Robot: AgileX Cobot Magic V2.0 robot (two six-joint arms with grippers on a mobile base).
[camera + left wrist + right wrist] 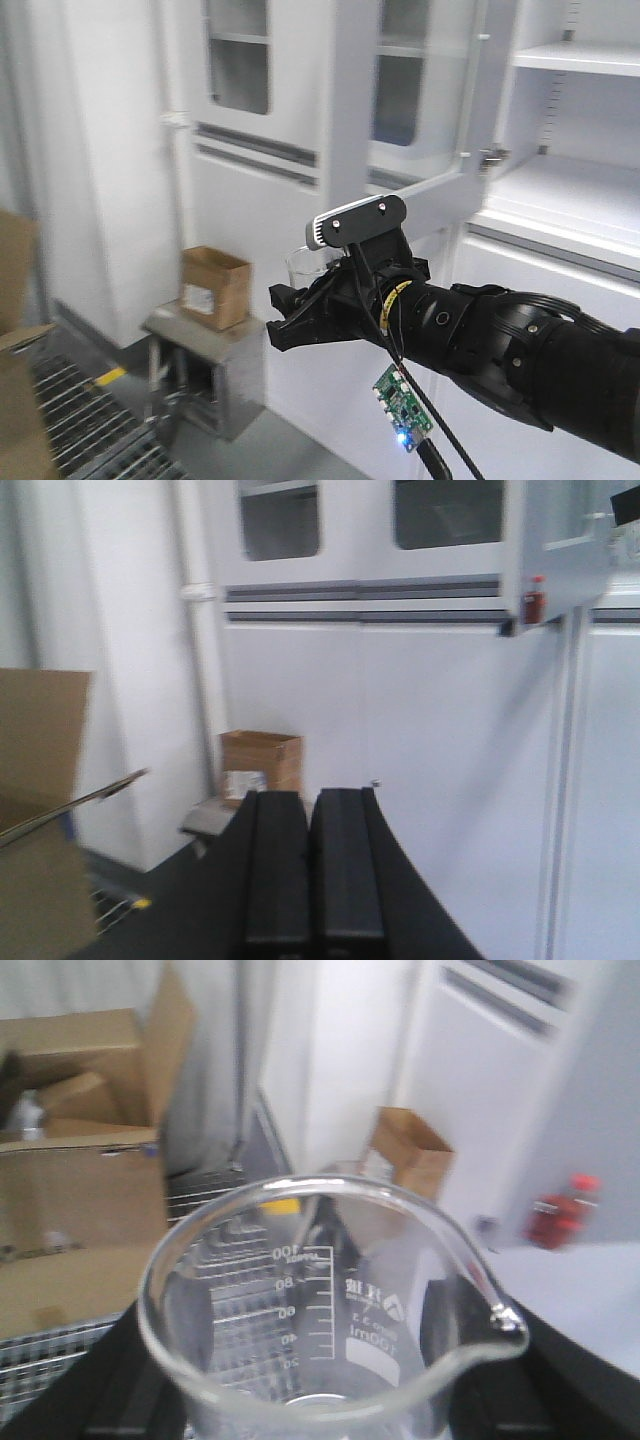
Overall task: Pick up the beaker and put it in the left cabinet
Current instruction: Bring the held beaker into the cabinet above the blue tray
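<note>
Right claw (295,305) clamped on beaker (330,1310), upright, near open left cabinet (570,200); left claw (310,865) closed, empty.

The right arm (500,345) reaches level, fingers (298,330) apparently clamping the beaker (330,1310); left gripper's (311,810) fingers pressed together.

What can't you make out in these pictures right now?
Base of the beaker: right wrist view, cut off by the bottom edge.
Most of the beaker: front view, hidden behind the right gripper and its wrist camera.
Label on the small cardboard box: blurred in every view.
Right side of the cabinet shelves: front view, cut off by the right edge.
</note>
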